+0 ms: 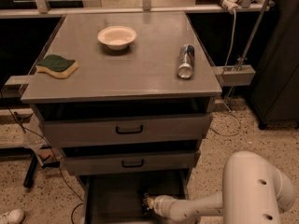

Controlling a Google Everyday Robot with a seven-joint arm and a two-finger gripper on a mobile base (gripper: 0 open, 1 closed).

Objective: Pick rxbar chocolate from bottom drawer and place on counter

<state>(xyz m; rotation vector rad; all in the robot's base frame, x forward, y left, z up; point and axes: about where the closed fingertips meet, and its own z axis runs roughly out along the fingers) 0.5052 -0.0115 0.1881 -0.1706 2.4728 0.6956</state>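
Rxbar chocolate, small flat bar in a black wrapper: not to be separated with certainty from the dark patch at the gripper's tip, so probably held there above the drawer floor. Largest in view, the wide flat grey metal counter (140,76), carrying a cream round bowl (117,36) at the back, a silver-blue can (186,61) on its side at the right and a green-and-yellow sponge (57,65) at the left, with bare surface in the middle and front for setting down. Lowest in the cabinet, the deep grey bottom drawer (110,197), standing open and dark inside. Thick white robot arm (252,190) reaching in from the lower right. White gripper (145,203) low inside this drawer, near its middle; apart or together, cannot tell. Bar judged light, thin and slightly bendable, with a slippery wrapper; hardly fragile, yet likely to slide on smooth metal instead of rising. Best pinched across the narrow width, on the two long edges near mid-length, with modest force.
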